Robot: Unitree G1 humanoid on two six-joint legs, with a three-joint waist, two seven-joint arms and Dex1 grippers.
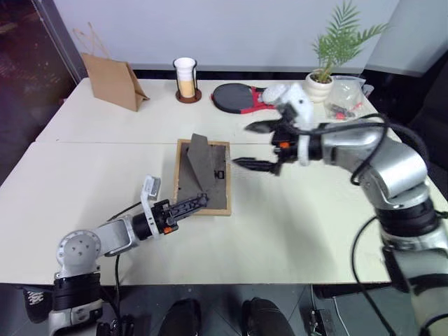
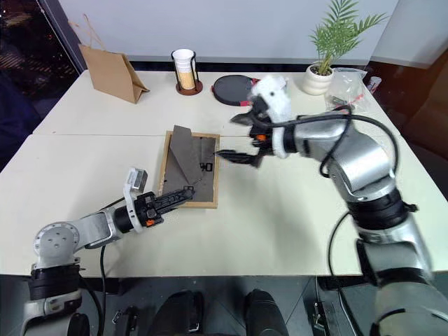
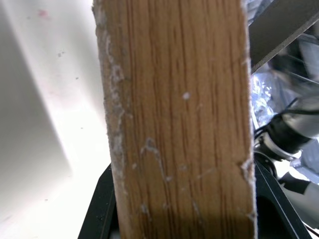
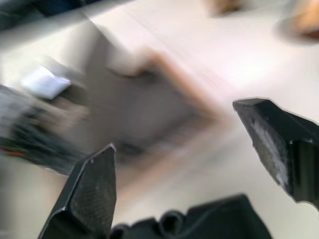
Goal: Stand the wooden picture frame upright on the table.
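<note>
The wooden picture frame [image 1: 212, 183] is held face down above the cream-white table [image 1: 301, 224], dark back panel up, just this side of the seam. Its easel leg [image 1: 199, 158] is folded out and sticks up. My left gripper [image 1: 198, 201] reaches in level from the near left and is shut on the frame's near border; in the left wrist view the light wood [image 3: 179, 119] runs between the black fingers. My right gripper [image 1: 241, 145] hovers above the table just right of the frame, open, nothing between its fingers [image 4: 94, 189].
Along the far edge stand a brown paper bag [image 1: 112, 80], a cup in a black holder [image 1: 185, 78], a red and black paddle [image 1: 234, 96], a potted plant [image 1: 327, 66] and a clear plastic bag [image 1: 346, 94].
</note>
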